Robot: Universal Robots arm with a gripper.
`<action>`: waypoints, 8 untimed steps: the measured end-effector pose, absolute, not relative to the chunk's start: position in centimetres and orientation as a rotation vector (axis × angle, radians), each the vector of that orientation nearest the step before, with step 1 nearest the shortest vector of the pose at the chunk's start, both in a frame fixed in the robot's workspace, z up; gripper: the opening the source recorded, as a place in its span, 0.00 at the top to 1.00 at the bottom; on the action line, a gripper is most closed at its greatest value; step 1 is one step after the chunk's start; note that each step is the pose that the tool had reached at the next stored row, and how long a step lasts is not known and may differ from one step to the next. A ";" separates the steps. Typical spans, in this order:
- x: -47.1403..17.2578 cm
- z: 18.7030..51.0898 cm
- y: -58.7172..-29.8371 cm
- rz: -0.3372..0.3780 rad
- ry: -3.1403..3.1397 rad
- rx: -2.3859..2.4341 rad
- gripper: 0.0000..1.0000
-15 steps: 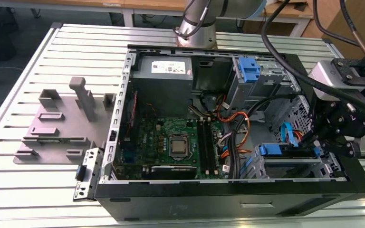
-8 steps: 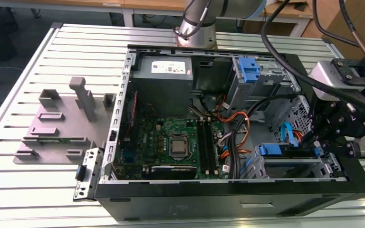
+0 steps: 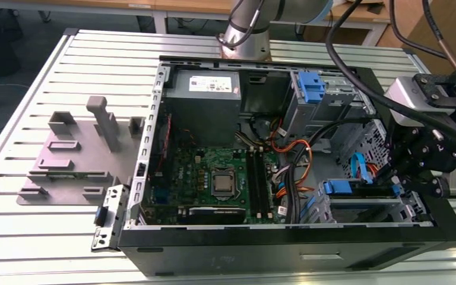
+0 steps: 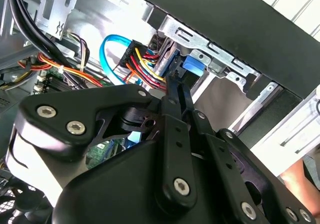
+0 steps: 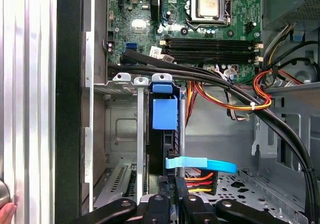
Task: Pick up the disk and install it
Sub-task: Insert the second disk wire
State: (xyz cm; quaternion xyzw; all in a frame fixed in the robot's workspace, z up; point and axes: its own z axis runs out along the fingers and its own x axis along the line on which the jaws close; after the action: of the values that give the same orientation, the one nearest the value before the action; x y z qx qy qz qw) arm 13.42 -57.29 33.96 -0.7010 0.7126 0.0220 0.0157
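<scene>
The disk (image 3: 353, 189) stands on edge in the drive cage at the near corner of the open computer case (image 3: 291, 246), on the exterior view's right. Its blue carrier (image 5: 164, 113) sits between the cage's metal rails in the first wrist view. My gripper (image 3: 406, 184) hangs over the cage's outer end. It is shut on the rear end of the disk (image 4: 192, 67), where the blue data cable (image 5: 200, 164) and the coloured power wires (image 5: 199, 182) meet. The gripper (image 5: 171, 189) hides most of the disk's rear edge. In the second wrist view the gripper (image 4: 175, 82) reaches toward the blue carrier.
The grey power supply (image 3: 212, 83) sits at the case's far side and the motherboard (image 3: 212, 178) lies in the middle. Black and orange cables (image 3: 295, 157) cross beside the cage. A blue bracket (image 3: 311, 89) is in the upper bay. A grey fixture (image 3: 78, 154) stands on the table. A person's hand (image 5: 5, 211) is outside the case wall.
</scene>
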 end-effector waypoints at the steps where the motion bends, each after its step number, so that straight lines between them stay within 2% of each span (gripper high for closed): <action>1: 13.4 34.0 -57.3 0.069 2.216 -2.181 0.84; 8: 13.4 33.8 -57.3 0.064 2.216 -2.186 0.84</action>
State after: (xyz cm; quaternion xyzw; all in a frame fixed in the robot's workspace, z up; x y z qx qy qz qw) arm 13.42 -57.28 33.84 -0.7020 0.7117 0.0205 0.0141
